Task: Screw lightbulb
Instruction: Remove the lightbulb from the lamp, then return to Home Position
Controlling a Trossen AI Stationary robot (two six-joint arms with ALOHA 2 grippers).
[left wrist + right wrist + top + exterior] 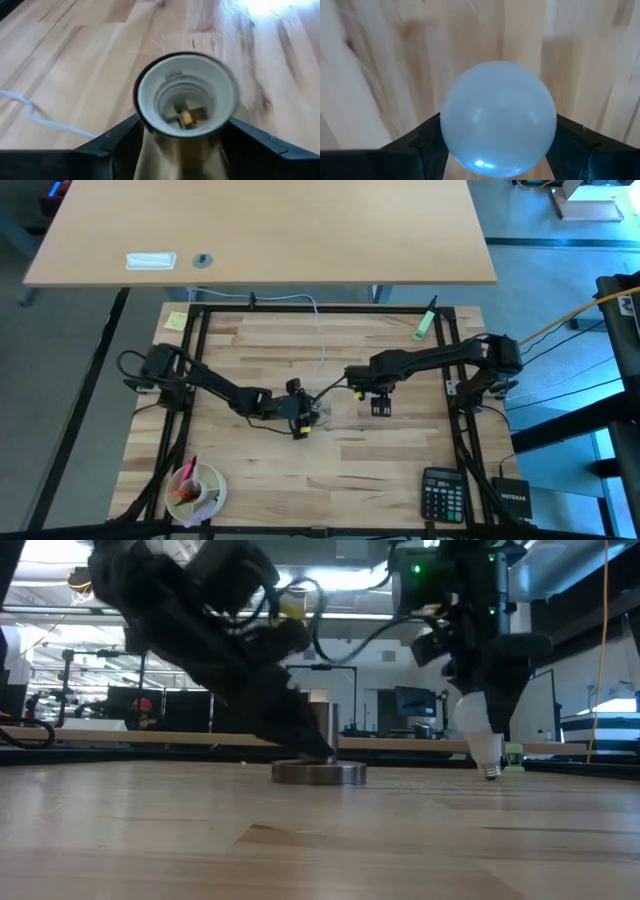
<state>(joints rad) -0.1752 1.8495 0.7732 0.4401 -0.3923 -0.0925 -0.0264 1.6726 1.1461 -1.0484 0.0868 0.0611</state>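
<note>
The round silvery socket base (320, 773) stands on the wooden table near its middle. Its white-lined open socket (186, 95) faces up. My left gripper (303, 418) is opening around it. My right gripper (378, 402) is shut on the white frosted lightbulb (476, 728), a little toward the table's right of the socket. The bulb's globe (498, 119) fills the gap between the fingers. Its greyish screw base (489, 769) points down, close to the table. In the high view the gripper hides the bulb. My left gripper has the socket's barrel (175, 150) between its two parted fingers (117, 142), not pinched, just under the white rim. The fingers slant down from the table's left. The socket stands upright with its silvery base on the table. My right gripper pinches the bulb's globe (451, 131) between its two fingers (422, 142), one on each side. The fingers come from above, pointing down. The bulb hangs nearly upright, screw base down; whether its tip touches the table I cannot tell.
A thin white cord (322, 350) runs from the socket toward the far edge. A green marker (425, 323) and a yellow note (176, 320) lie at the far corners. A calculator (442, 492) lies near right, and a white bowl (197, 488) stands near left.
</note>
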